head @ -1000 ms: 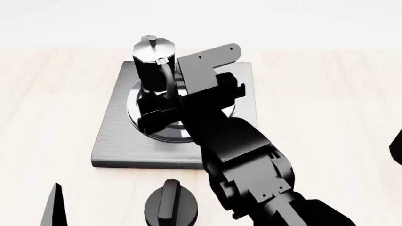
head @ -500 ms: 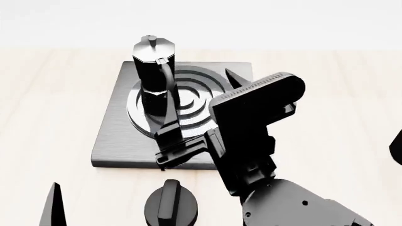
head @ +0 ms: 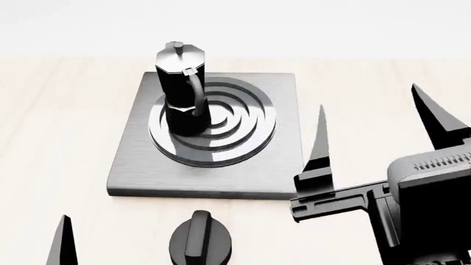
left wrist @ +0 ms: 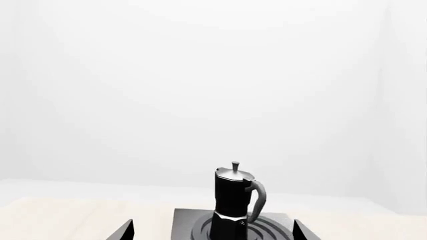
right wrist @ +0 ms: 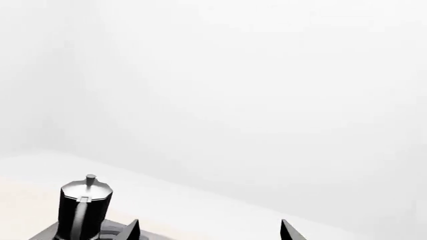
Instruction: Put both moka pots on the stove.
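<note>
One moka pot, black with a silver lid, stands upright on the back-left part of the burner rings of the grey stove. No gripper touches it. The other moka pot is out of view. My right gripper hangs open and empty just off the stove's right edge. Only one fingertip of my left gripper shows at the near left. The left wrist view faces the moka pot on the stove, with the left gripper open. The right wrist view has the moka pot off to one side of the open right gripper.
A squat round black knob sits on the light wooden table just in front of the stove's near edge. A dark object at the far right edge is hidden behind my right gripper.
My right arm has drawn back from over the burner beside the pot, moving right and nearer, off the stove. The pot has stayed in place.
</note>
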{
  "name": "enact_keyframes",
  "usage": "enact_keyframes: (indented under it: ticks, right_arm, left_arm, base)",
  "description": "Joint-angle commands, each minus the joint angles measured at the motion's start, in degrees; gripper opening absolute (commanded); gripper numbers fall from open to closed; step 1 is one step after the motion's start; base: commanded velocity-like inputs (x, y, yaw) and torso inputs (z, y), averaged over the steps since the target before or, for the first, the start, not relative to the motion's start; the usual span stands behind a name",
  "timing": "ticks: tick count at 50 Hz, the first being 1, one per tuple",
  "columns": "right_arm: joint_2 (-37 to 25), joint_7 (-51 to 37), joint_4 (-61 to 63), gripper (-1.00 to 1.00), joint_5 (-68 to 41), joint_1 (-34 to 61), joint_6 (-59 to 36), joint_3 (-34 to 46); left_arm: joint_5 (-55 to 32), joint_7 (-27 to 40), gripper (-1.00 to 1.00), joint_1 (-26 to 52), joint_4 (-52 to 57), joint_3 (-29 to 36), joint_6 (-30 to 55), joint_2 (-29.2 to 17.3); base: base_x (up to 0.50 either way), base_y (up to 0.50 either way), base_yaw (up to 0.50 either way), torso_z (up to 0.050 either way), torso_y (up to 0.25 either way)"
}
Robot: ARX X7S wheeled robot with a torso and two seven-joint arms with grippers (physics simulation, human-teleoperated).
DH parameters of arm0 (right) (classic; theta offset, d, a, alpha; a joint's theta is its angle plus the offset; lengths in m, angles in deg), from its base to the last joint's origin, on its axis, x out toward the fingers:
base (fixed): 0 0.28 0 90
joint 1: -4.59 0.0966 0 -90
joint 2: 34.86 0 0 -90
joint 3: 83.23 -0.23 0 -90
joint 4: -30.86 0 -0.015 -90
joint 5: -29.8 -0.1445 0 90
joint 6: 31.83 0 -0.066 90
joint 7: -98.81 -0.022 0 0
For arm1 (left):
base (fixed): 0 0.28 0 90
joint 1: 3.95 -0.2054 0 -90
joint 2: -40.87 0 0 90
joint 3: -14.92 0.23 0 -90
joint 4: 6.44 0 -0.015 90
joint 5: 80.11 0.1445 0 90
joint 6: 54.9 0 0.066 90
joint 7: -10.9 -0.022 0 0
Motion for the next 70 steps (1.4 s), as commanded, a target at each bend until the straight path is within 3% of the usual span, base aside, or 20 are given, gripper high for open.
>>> enact_keyframes:
  ticks: [1, 13, 26, 34, 47, 60, 70]
  right_arm:
    - [-12.59, -3.02, 1.43, 1.0, -0.8, -3.27, 4.69, -0.97]
    - [-22.92, -5.29, -0.98, 1.0, -2.68, -7.16, 12.29, 0.81]
    - [-23.33, -2.53, -7.76, 1.0, -8.52, -5.69, 9.96, -0.92]
    - [-23.32, 3.85, -13.72, 1.0, -14.97, -3.39, 6.72, -3.39]
    - [-19.99, 11.18, -23.15, 1.0, -18.4, 0.79, -5.41, -6.92]
    - [-14.02, 26.23, -34.2, 1.0, -21.34, 7.31, -20.94, -9.6]
    - [-10.9, 33.12, -39.79, 1.0, -22.79, 8.01, -24.63, -9.21]
  left_arm:
    - [-0.01, 0.06, 1.0, -0.24, -0.02, 0.14, -0.5, -0.06]
    - [-0.07, 0.36, 1.0, -0.05, 0.08, 0.1, -0.39, -0.19]
    - [-0.08, 0.39, 1.0, -0.15, -0.28, 0.15, -0.98, -0.29]
    - [-0.28, 0.5, 1.0, -0.14, -0.39, 0.06, -1.1, -0.4]
    - [-0.6, 0.89, 1.0, -0.05, 0.02, 0.0, -0.72, -0.62]
    - [-0.48, 1.12, 1.0, 0.16, 0.36, 0.36, -0.37, -0.73]
    - [-0.53, 0.99, 1.0, 0.18, -0.04, 0.51, -0.88, -0.75]
  base:
    - [0.0, 0.0, 0.0, 0.0, 0.0]
    - [0.0, 0.0, 0.0, 0.0, 0.0]
    - [0.0, 0.0, 0.0, 0.0, 0.0]
    - [0.0, 0.0, 0.0, 0.0, 0.0]
    - [0.0, 0.0, 0.0, 0.0, 0.0]
    - [0.0, 0.0, 0.0, 0.0, 0.0]
    - [0.0, 0.0, 0.0, 0.0, 0.0]
